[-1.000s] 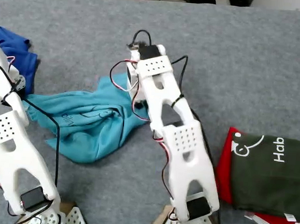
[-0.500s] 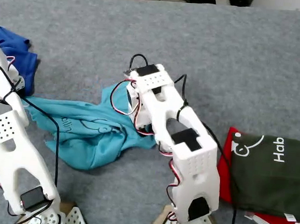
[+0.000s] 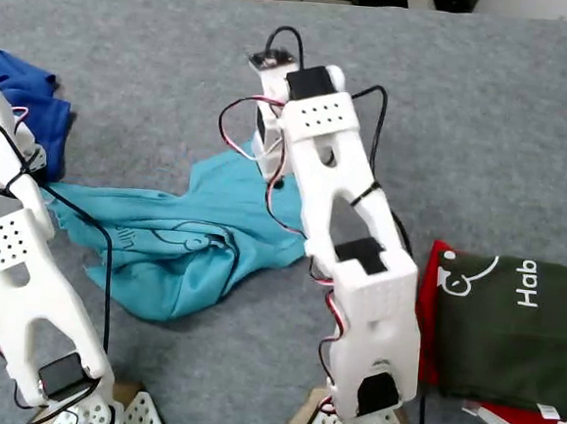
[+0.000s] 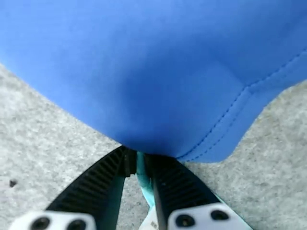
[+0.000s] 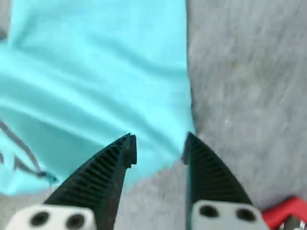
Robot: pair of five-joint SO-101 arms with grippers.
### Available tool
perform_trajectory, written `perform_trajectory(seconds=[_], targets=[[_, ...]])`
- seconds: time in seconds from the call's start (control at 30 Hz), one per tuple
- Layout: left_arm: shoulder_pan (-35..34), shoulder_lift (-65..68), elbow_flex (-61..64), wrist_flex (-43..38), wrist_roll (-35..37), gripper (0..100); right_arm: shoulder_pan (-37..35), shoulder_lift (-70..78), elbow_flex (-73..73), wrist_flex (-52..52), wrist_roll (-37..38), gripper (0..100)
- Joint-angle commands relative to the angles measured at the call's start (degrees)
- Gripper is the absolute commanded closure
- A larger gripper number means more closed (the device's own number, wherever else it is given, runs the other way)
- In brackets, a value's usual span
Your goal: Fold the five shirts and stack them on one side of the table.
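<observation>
A crumpled teal shirt (image 3: 177, 248) lies on the grey table (image 3: 468, 109) between the 2 arms, left of centre in the high view. Its long axis runs across the table, from the left arm's side toward the middle, and 1 corner points toward the far edge beside the right arm. The left gripper (image 4: 136, 155) is almost fully closed, pinching a thin fold of the teal shirt, with a blue shirt (image 4: 153, 72) bunched just ahead. The right gripper (image 5: 158, 141) hangs over the teal shirt's edge, jaws parted and holding nothing. A folded dark green shirt (image 3: 510, 328) rests on a red shirt (image 3: 429, 332) at the right side. The step appears to be spreading the teal shirt flat before folding. The next move likely calls for the right gripper to lower, close on that edge and draw it away from the left gripper.
</observation>
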Motion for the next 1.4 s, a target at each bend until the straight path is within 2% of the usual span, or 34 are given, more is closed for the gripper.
perform_trajectory(seconds=[0.0,0.23,0.37,0.9,1.37], targets=[[-0.88,-0.22,-2.99,0.18,-0.53,98,1.10,7.78,-12.35,-2.02,0.35,85.4],[-0.26,-0.22,-2.99,0.18,-0.62,98,0.75,28.53,-40.40,-10.55,0.53,85.3],[0.00,-0.22,-2.99,0.18,-0.62,98,0.84,36.18,-49.36,-11.08,0.26,85.3],[0.70,-0.22,-1.41,0.26,-0.79,98,1.45,39.69,-46.37,-16.09,0.62,85.3],[0.70,-0.22,-1.41,0.26,-0.79,98,-0.04,39.96,-45.93,-13.10,6.86,85.7]])
